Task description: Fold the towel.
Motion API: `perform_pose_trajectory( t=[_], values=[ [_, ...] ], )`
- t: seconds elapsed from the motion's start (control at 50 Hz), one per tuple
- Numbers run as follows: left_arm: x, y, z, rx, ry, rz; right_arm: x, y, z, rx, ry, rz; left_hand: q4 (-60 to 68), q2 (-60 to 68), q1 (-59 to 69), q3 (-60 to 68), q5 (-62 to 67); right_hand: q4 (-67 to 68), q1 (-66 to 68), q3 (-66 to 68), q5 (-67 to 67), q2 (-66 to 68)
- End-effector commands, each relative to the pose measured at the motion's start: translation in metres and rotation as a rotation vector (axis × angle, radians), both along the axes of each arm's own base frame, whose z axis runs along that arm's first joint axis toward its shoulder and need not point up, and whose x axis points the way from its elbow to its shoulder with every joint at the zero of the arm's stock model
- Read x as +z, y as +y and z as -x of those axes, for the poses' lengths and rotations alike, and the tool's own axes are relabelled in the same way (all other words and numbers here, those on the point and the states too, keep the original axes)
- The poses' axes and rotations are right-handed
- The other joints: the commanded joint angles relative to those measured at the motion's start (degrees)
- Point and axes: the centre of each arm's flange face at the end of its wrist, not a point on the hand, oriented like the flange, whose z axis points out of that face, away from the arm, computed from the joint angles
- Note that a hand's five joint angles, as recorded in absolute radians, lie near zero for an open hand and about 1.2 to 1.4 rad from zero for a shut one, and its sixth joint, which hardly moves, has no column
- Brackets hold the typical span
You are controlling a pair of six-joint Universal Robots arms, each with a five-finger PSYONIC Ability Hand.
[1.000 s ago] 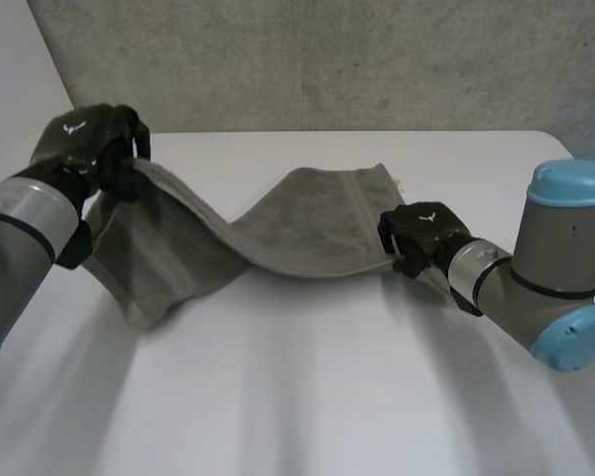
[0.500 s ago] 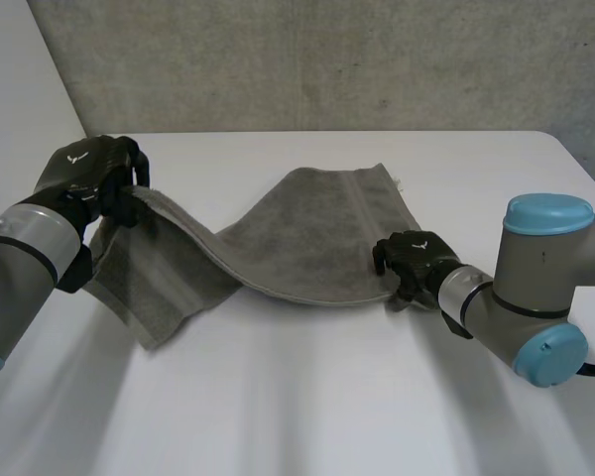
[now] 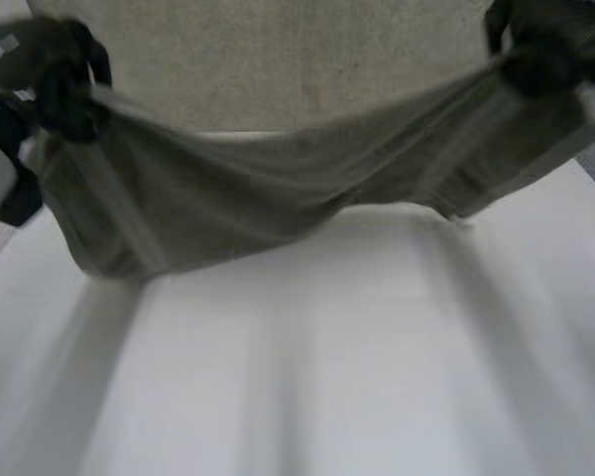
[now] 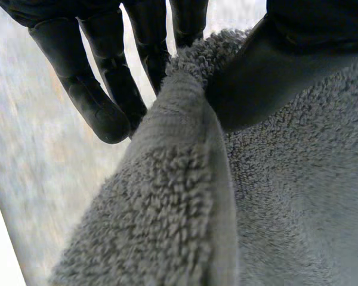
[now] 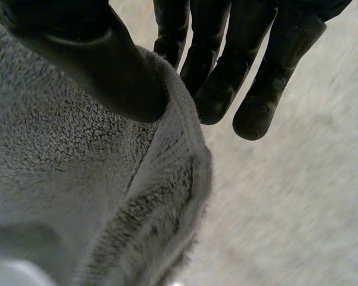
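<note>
Left hand [image 4: 268,77]: thumb pressed onto the towel [image 4: 185,196] edge, pinching it against the fingers [image 4: 89,101] behind; the outer fingers are straight and clear of the cloth.

Right hand [image 5: 107,71]: same hold, thumb clamping a folded towel edge to the fingers [image 5: 218,89].

Head view: left hand upper left of frame, right hand upper right. Towel strung between them, sagging mid-frame over the white table [image 3: 327,377]. The lower left corner hangs lowest; cannot tell if it touches.

Risks, my reading:
- Both pinches sit shallow, near the hem, so a fast swing or extra tension could strip the cloth free.
- The uneven hang could land skewed and give a crooked fold.
</note>
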Motion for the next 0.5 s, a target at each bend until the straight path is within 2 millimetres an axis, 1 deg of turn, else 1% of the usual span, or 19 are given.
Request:
perform_pose_trajectory(
  t=[0.02, 0.06, 0.08, 0.1, 0.12, 0.14, 0.2, 0.22, 0.26, 0.28, 0.3, 0.32, 0.36, 0.38, 0.42, 0.44, 0.46, 0.48, 0.5],
  values=[
    [0.047, 0.027, -0.005, -0.027, -0.003, 0.072, 0.037, 0.02, 0.023, 0.009, 0.087, 0.025, -7.0, -6.0, -0.7, -8.6, -14.1, 3.6, 4.4, 3.6, 3.6, 5.5],
    [0.047, 0.022, -0.011, 0.005, -0.068, 0.054, 0.032, 0.023, 0.021, 0.017, 0.159, 0.008, -7.0, -6.0, -0.7, -8.6, -14.1, 3.6, 4.4, 3.6, 3.6, 5.5],
    [0.039, 0.015, -0.013, 0.024, -0.115, 0.029, 0.024, 0.02, 0.019, 0.019, 0.2, -0.014, -7.0, -6.0, -0.7, -8.6, -14.1, 3.6, 4.4, 3.6, 3.6, 5.5],
    [0.039, 0.015, -0.013, 0.024, -0.115, 0.029, 0.024, 0.019, 0.019, 0.019, 0.201, -0.014, -7.0, -6.0, -0.7, -8.6, -14.1, 3.6, 4.4, 3.6, 3.6, 5.5],
    [0.027, 0.005, -0.012, 0.031, -0.171, -0.001, 0.013, 0.015, 0.015, 0.025, 0.24, -0.039, -7.0, -6.0, -0.7, -8.6, -14.1, 3.6, 4.4, 3.6, 3.6, 5.5],
    [0.027, 0.005, -0.012, 0.031, -0.171, -0.002, 0.013, 0.015, 0.015, 0.025, 0.241, -0.04, -7.0, -6.0, -0.7, -8.6, -14.1, 3.6, 4.4, 3.6, 3.6, 5.5],
    [-0.017, -0.032, -0.004, 0.035, -0.359, -0.09, -0.024, 0.001, -0.004, 0.031, 0.376, -0.101, -7.0, -6.0, -0.7, -8.6, -14.1, 3.6, 4.4, 3.6, 3.6, 5.5],
    [-0.017, -0.032, -0.004, 0.035, -0.36, -0.091, -0.025, 0.001, -0.004, 0.031, 0.376, -0.101, -7.0, -6.0, -0.7, -8.6, -14.1, 3.6, 4.4, 3.6, 3.6, 5.5],
    [-0.044, -0.054, 0.002, 0.025, -0.455, -0.135, -0.051, -0.011, -0.016, 0.017, 0.481, -0.124, -7.0, -6.0, -0.7, -8.6, -14.1, 3.6, 4.4, 3.6, 3.6, 5.5],
    [-0.044, -0.054, 0.003, 0.025, -0.455, -0.135, -0.052, -0.011, -0.016, 0.017, 0.481, -0.124, -7.0, -6.0, -0.7, -8.6, -14.1, 3.6, 4.4, 3.6, 3.6, 5.5],
    [-0.059, -0.066, 0.005, 0.018, -0.492, -0.165, -0.064, -0.017, -0.023, 0.02, 0.533, -0.122, -7.0, -6.0, -0.7, -8.6, -14.1, 3.6, 4.4, 3.6, 3.6, 5.5],
    [-0.059, -0.066, 0.005, 0.018, -0.492, -0.166, -0.064, -0.017, -0.023, 0.02, 0.534, -0.122, -7.0, -6.0, -0.7, -8.6, -14.1, 3.6, 4.4, 3.6, 3.6, 5.5],
    [-0.075, -0.091, 0.011, 0.01, -0.518, -0.182, -0.086, -0.031, -0.038, 0.017, 0.604, -0.108, -7.0, -6.0, -0.7, -8.6, -14.1, 3.6, 4.4, 3.6, 3.6, 5.5],
    [-0.075, -0.091, 0.011, 0.01, -0.519, -0.182, -0.086, -0.032, -0.038, 0.017, 0.605, -0.108, -7.0, -6.0, -0.7, -8.6, -14.1, 3.6, 4.4, 3.6, 3.6, 5.5],
    [-0.078, -0.113, 0.019, 0.011, -0.519, -0.15, -0.093, -0.051, -0.056, -0.022, 0.598, -0.023, -7.0, -6.0, -0.7, -8.6, -14.1, 3.6, 4.4, 3.6, 3.6, 5.5],
    [-0.078, -0.113, 0.019, 0.011, -0.519, -0.15, -0.093, -0.051, -0.056, -0.023, 0.598, -0.023, -7.0, -6.0, -0.7, -8.6, -14.1, 3.6, 4.4, 3.6, 3.6, 5.5],
    [-0.07, -0.124, 0.024, 0.017, -0.498, -0.103, -0.089, -0.061, -0.065, -0.057, 0.578, 0.053, -7.0, -6.0, -0.7, -8.6, -14.1, 3.6, 4.4, 3.6, 3.6, 5.5],
    [-0.057, -0.132, 0.028, 0.03, -0.477, -0.049, -0.078, -0.07, -0.073, -0.099, 0.534, 0.154, -7.0, -6.0, -0.7, -8.6, -14.1, 3.6, 4.4, 3.6, 3.6, 5.5],
    [-0.037, -0.138, 0.033, 0.055, -0.441, 0.035, -0.061, -0.077, -0.078, -0.141, 0.469, 0.275, -7.0, -6.0, -0.7, -8.6, -14.1, 3.6, 4.4, 3.6, 3.6, 5.5]
  ],
)
